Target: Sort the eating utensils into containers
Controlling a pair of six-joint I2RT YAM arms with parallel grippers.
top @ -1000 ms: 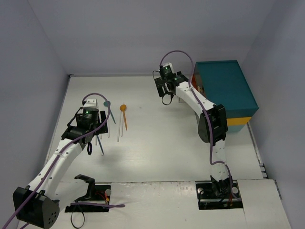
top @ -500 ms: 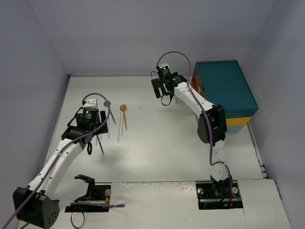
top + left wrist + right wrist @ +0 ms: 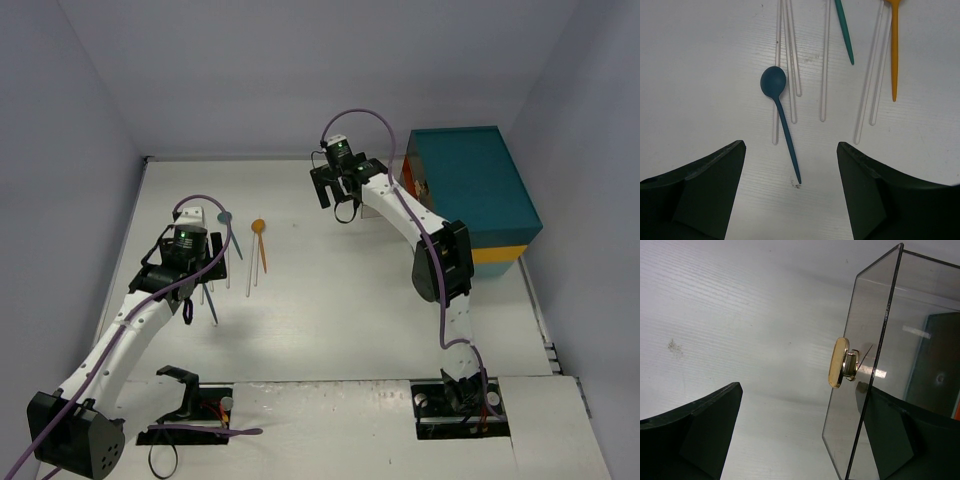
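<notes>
Left gripper (image 3: 790, 149) open above blue spoon (image 3: 780, 116), pick not begun. Right gripper (image 3: 800, 386) open at gold knob (image 3: 841, 362) of clear drawer (image 3: 867, 400); pulling drawer open, one finger hooked behind its front.

A robotics lab test cell; a white table (image 3: 330, 330) is boxed in by plain pale walls (image 3: 300, 70); the left arm (image 3: 130, 320) and right arm (image 3: 405, 210) are bolted at its near edge; purple cables (image 3: 372, 111) loop exposed.

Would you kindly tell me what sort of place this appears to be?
Probably a robotics lab test cell: left arm and right arm bolted to a white table, plain walls enclosing it, plastic utensils laid out.
</notes>
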